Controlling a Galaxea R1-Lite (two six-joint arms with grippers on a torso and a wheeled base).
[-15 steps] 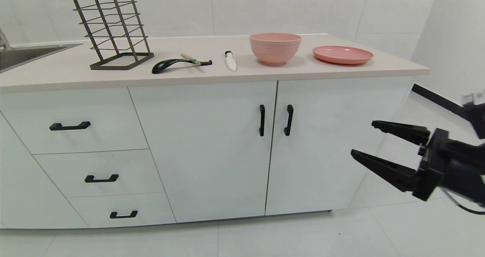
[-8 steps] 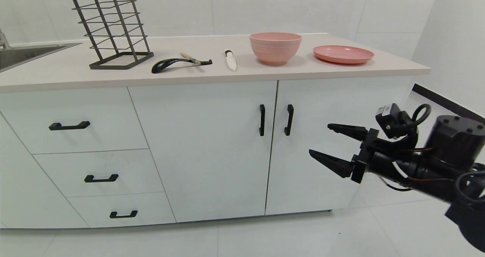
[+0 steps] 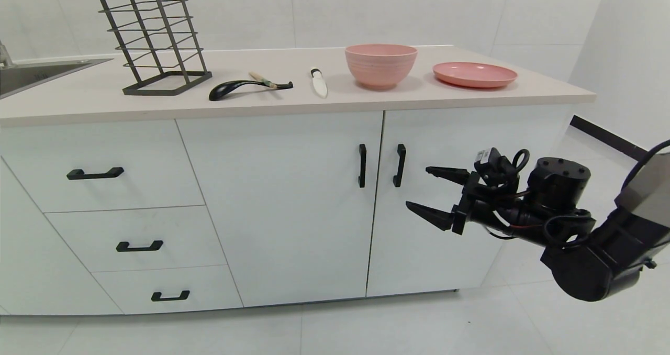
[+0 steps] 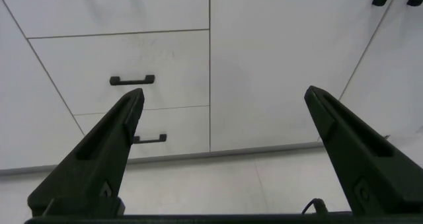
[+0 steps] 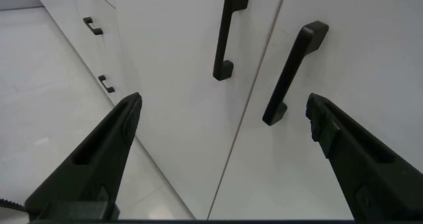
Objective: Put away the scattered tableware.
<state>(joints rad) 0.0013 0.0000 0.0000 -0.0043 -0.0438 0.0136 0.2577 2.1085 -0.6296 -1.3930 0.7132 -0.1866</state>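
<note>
On the countertop (image 3: 94, 103) lie a black ladle (image 3: 230, 89), a wooden-handled utensil (image 3: 263, 80), a white knife (image 3: 317, 83), a pink bowl (image 3: 380, 65) and a pink plate (image 3: 474, 74). My right gripper (image 3: 436, 192) hangs open in front of the right cabinet door, just right of its black handle (image 3: 399, 165). In the right wrist view the open right gripper (image 5: 225, 105) faces both door handles (image 5: 291, 72). My left gripper (image 4: 225, 105) is open, low down, pointing at the lower drawers (image 4: 132, 80).
A black wire rack (image 3: 152, 35) stands at the counter's left, beside a sink (image 3: 36, 75). Below are three drawers (image 3: 95, 174) on the left and a double-door cabinet (image 3: 361, 165). Open tiled floor lies in front and to the right.
My right arm has advanced to the left and down towards the cabinet door handles, gripper still open. The tableware has not moved.
</note>
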